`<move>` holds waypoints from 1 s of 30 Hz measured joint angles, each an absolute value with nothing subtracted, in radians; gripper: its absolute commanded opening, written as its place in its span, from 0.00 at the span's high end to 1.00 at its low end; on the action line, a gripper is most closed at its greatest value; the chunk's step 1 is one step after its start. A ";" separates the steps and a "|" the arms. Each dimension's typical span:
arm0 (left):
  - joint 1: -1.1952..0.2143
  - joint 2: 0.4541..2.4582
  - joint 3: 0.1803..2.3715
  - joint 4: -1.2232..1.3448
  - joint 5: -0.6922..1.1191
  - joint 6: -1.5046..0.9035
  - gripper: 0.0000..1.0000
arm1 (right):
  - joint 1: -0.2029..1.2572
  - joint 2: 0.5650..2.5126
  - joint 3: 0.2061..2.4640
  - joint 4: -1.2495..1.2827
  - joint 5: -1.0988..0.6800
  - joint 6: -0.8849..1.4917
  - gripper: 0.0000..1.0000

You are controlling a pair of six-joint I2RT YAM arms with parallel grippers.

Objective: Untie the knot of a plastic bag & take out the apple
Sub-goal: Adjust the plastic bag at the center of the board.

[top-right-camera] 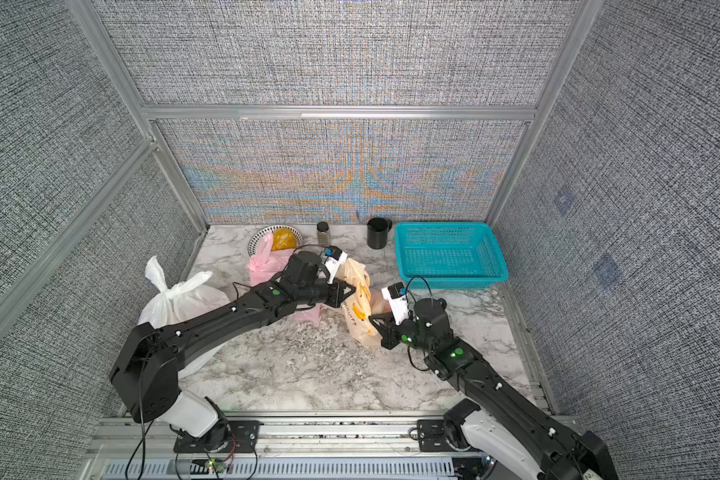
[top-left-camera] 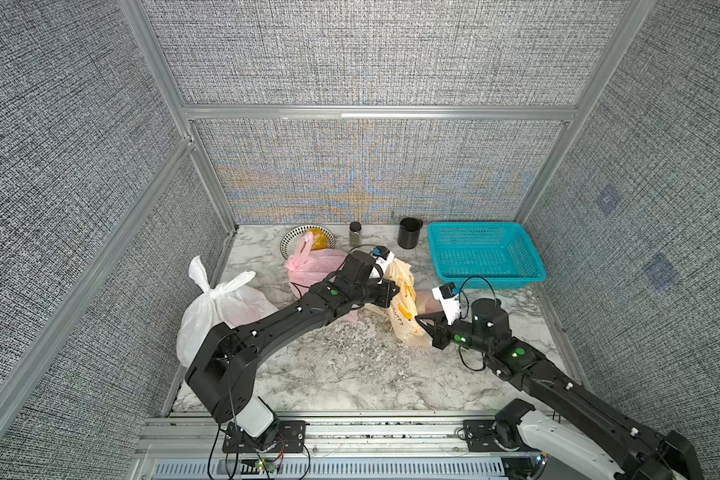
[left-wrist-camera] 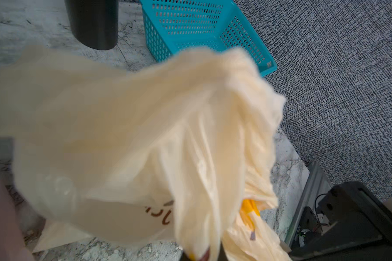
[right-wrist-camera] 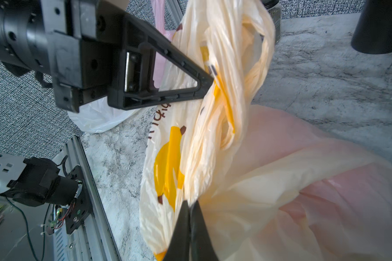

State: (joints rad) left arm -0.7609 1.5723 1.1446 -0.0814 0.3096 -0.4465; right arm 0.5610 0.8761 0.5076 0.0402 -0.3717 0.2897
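Right gripper [right-wrist-camera: 190,204] fingers fill the near edge of the right wrist view. They are pressed together, with a fold of the cream plastic bag printed with yellow bananas [right-wrist-camera: 168,158] pinched at their tips. That bag lies near the middle of the white-and-grey marble tabletop [top-left-camera: 341,365], stretched between the two arms. The right gripper nips its nearer, lower part. The left gripper [right-wrist-camera: 209,78] is clamped on the twisted, bunched neck on the far side. In the left wrist view the bunched plastic rises, blurred, from that gripper's tips and covers most of the picture. A pinkish rounded mass [right-wrist-camera: 326,180] shows through the thin plastic beside the right gripper; whether this is the fruit inside cannot be told. The knot cannot be picked out among the folds.

Just beside the cream bag, on the robot's left and partly hidden by the left arm, sits a pink knotted plastic bag [top-left-camera: 312,266]. Farther left, a white knotted plastic bag [top-left-camera: 221,303] stands against the side wall. Several things line the back wall. A round plate with a striped rim [top-left-camera: 287,241] carries an orange-yellow lump [top-left-camera: 320,237]. Next come a small clear jar with a dark lid [top-left-camera: 355,233] and a black cylindrical cup [top-left-camera: 409,232]. In the back right corner is a teal perforated plastic basket [top-left-camera: 483,253], near the cream bag but apart from it.
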 measured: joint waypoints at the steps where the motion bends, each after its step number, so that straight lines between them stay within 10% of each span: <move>1: -0.758 1.572 1.145 -0.080 0.311 -0.443 1.00 | 0.564 0.876 0.507 0.039 -0.368 0.287 1.00; 7: -0.725 1.561 1.143 -0.068 0.308 -0.395 1.00 | 0.502 0.857 0.509 0.035 -0.379 0.305 0.48; 22: -0.704 1.577 1.152 -0.083 0.440 -0.311 1.00 | 0.286 1.111 0.685 0.146 -0.714 0.364 0.28; 30: -0.704 1.584 1.193 -0.084 0.470 -0.303 1.00 | 0.423 1.272 0.888 0.027 -0.551 0.233 0.23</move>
